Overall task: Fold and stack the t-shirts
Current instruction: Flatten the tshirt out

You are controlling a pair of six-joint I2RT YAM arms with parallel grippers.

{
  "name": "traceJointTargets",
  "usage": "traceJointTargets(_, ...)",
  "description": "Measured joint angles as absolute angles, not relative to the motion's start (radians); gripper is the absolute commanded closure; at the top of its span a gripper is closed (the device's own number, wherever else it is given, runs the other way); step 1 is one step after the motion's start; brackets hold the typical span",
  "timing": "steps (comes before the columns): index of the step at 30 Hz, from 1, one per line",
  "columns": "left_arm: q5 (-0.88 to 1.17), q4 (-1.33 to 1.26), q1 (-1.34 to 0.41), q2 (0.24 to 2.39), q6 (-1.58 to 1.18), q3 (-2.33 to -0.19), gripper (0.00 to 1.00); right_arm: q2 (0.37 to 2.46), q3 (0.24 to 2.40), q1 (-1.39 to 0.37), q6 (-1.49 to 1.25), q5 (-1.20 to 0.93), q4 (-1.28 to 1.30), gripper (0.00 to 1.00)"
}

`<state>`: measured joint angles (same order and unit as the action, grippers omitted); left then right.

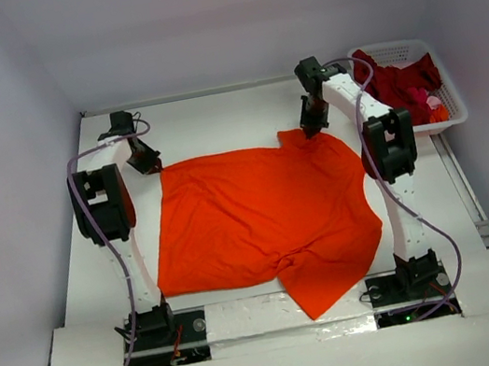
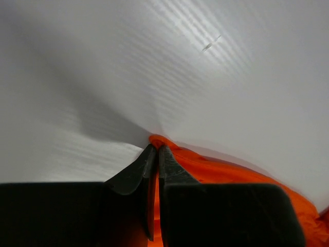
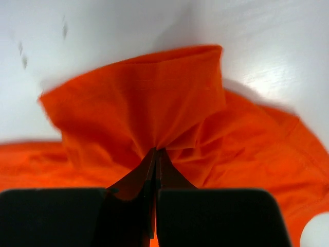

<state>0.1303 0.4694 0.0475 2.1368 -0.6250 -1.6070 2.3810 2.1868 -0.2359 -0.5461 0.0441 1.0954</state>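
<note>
A bright orange t-shirt [image 1: 266, 222] lies spread across the middle of the white table, one flap hanging over the near edge. My left gripper [image 1: 156, 168] is shut on its far left corner [image 2: 157, 140], with orange cloth pinched between the fingers [image 2: 139, 172]. My right gripper [image 1: 311, 129] is shut on the shirt's far right part, where the cloth [image 3: 154, 103] bunches into folds at the fingertips [image 3: 156, 152]. Dark red t-shirts [image 1: 394, 81] lie heaped in a basket at the far right.
A white latticed basket [image 1: 451, 99] stands at the table's far right corner, beside the right arm. White walls close in the table at the back and on both sides.
</note>
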Motion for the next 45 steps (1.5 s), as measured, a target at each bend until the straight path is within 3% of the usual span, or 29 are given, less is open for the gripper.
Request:
traceJointTargets(13,0.081,0.517,0.047,2.033,-0.591,-1.465,1.00,2.172,1.848,-0.302,-0.565,0.009,0.965,1.00)
traceJointTargets(29,0.072,0.576,0.047,2.026,-0.573,-1.510,1.00,1.991,1.564,-0.450,-0.611,-0.092,0.873,1.00)
traceJointTargets(31,0.073,0.577,0.047,2.026,-0.573,-1.518,1.00,1.977,1.530,-0.462,-0.615,-0.101,0.870,0.91)
traceJointTargets(32,0.073,0.578,0.047,2.026,-0.573,-1.520,1.00,1.974,1.520,-0.466,-0.619,-0.105,0.867,0.83)
traceJointTargets(33,0.073,0.579,0.047,2.026,-0.573,-1.521,1.00,1.974,1.513,-0.468,-0.622,-0.110,0.866,0.67)
traceJointTargets(36,0.073,0.584,0.047,2.026,-0.573,-1.521,1.00,1.974,1.511,-0.468,-0.624,-0.113,0.866,0.42)
traceJointTargets(39,0.073,0.591,0.047,2.026,-0.572,-1.521,1.00,1.978,1.560,-0.468,-0.617,-0.105,0.887,0.38)
traceJointTargets(45,0.073,0.604,0.047,2.026,-0.572,-1.531,1.00,2.045,1.854,-0.468,-0.604,-0.057,0.937,0.39)
